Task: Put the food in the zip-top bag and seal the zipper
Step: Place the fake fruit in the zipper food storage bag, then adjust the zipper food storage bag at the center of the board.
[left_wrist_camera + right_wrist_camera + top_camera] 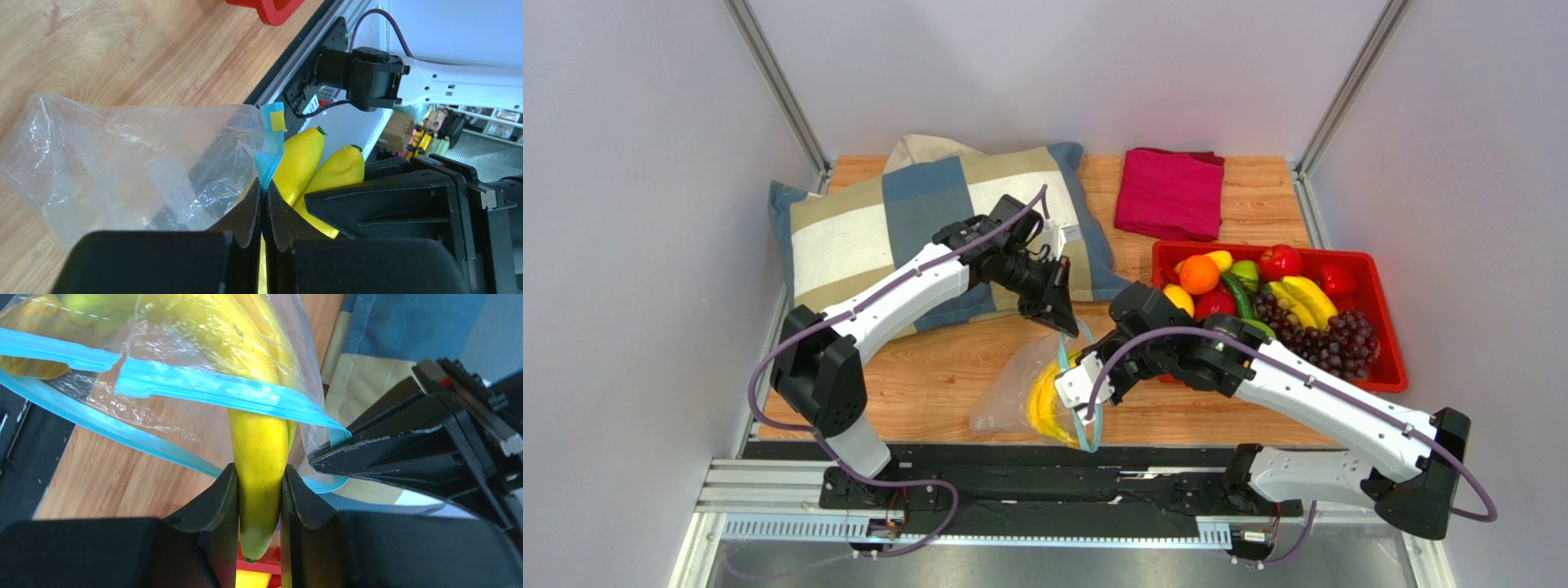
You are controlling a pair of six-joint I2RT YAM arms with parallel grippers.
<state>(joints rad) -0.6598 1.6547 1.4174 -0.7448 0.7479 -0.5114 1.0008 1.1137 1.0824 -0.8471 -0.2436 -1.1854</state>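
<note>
The clear zip-top bag point(1004, 402) lies on the wooden table between the arms, its mouth held up. My left gripper point(263, 195) is shut on the teal-blue zipper point(270, 153) at the mouth's corner. My right gripper point(259, 471) is shut on one finger of the yellow banana bunch point(258, 441); the bunch reaches through the open mouth, past the zipper strip point(215, 389), into the bag. In the top view the banana bunch point(1048, 407) shows through the plastic. The rest of the food point(1284, 306), among it an apple, an orange piece and grapes, sits in the red tray.
The red tray point(1389, 368) stands at the right. A patchwork pillow point(879, 227) lies at the back left and a folded red cloth point(1169, 192) at the back. The black rail point(1014, 463) runs along the near edge.
</note>
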